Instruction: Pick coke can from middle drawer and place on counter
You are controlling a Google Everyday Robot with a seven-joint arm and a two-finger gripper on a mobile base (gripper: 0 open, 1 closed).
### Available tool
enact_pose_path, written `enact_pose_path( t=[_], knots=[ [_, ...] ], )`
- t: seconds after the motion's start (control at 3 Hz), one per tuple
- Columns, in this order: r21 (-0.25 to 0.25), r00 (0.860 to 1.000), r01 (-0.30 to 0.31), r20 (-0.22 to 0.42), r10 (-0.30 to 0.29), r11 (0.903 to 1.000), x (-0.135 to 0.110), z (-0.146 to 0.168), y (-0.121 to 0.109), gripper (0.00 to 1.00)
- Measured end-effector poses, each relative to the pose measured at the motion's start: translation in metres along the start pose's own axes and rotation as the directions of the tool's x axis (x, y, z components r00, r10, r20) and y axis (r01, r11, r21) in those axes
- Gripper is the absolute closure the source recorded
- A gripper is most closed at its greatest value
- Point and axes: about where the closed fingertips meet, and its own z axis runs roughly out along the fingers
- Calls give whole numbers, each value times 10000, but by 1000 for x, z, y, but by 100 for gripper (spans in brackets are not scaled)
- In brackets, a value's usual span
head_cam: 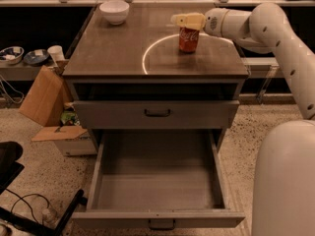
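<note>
— Spotted the can (188, 39)?
— Upright on the table (113, 53), upper right of frame, out of the open drawer (157, 191)
— And the claw (189, 21)?
— Hovering at its top, probably to let go; apart or clamped, cannot tell

A single camera looks down from high in front of the counter (118, 53), tilted steeply and facing its drawer side. It is near enough that the counter fills mid-frame, with the open middle drawer (157, 186) below the counter reaching the bottom edge. The robot's white body (283, 181) crowds in right of the counter, and the pincer (188, 20) sits over its far right part, at the coke can (188, 39) top.
</note>
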Motion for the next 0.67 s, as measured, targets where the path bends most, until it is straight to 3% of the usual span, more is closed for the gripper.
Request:
enact_pose_path(
  t=[0.33, 0.67],
  knots=[
    [-432, 9976, 449, -513, -471, 9981, -26, -37, 8, 0],
    [-355, 9811, 1395, -1302, -1429, 9896, -38, -91, 13, 0]
  ],
)
